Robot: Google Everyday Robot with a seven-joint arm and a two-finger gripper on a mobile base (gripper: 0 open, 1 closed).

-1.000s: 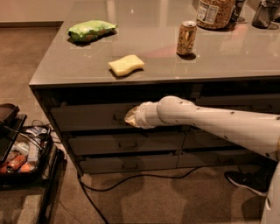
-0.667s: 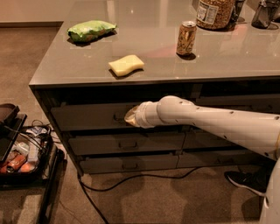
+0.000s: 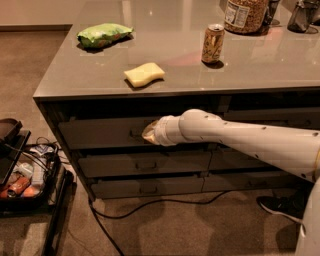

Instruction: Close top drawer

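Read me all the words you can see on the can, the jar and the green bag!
Nothing here can be read.
Jar: the label has print, too blurred to read.
Can: markings too blurred to read.
Green bag: no words can be made out.
Gripper, at the front of the top drawer: no writing shows on either.

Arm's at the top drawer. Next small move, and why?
Probably push straight in: the gripper sits at the middle of the wide dark-grey top drawer front, which seems to stand slightly proud of the grey drawers below.
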